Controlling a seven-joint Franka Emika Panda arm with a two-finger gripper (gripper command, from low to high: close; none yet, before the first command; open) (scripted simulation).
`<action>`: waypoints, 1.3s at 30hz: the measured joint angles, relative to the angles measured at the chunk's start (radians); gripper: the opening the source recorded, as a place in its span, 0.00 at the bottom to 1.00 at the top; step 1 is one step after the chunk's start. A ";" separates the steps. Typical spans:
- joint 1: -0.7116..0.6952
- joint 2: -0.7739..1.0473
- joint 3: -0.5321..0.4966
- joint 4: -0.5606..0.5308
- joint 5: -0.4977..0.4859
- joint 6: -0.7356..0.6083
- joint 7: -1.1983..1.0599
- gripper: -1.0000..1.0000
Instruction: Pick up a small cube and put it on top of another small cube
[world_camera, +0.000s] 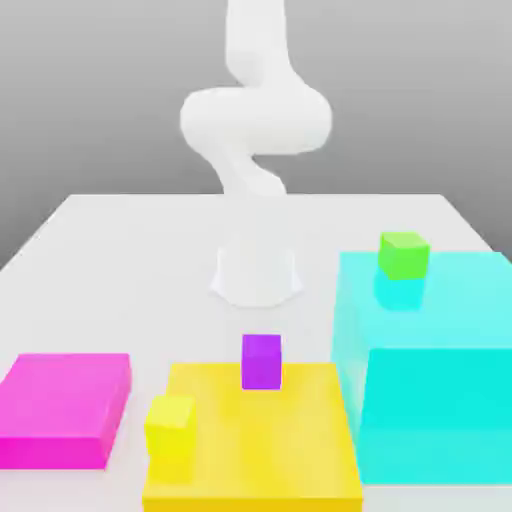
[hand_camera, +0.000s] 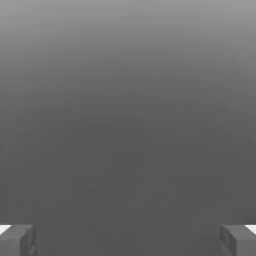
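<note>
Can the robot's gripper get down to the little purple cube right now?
Probably yes. The purple cube stands on the yellow slab with nothing over it, and the yellow cube stands apart from it. The gripper is open with nothing between its fingers.

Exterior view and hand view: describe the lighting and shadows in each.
Exterior view: soft, even light, hardly any cast shadows on the white table; the green cube mirrors faintly in the cyan block. Hand view: a plain grey gradient, darkening downward, with two open fingertips at the edge.
</note>
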 joint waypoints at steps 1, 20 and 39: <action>-0.003 0.039 -0.013 0.008 0.002 0.007 -0.008 0.50; -0.112 0.732 -0.230 0.157 0.143 0.120 -0.227 0.50; -0.333 1.375 -0.210 0.302 0.291 0.297 -0.417 0.00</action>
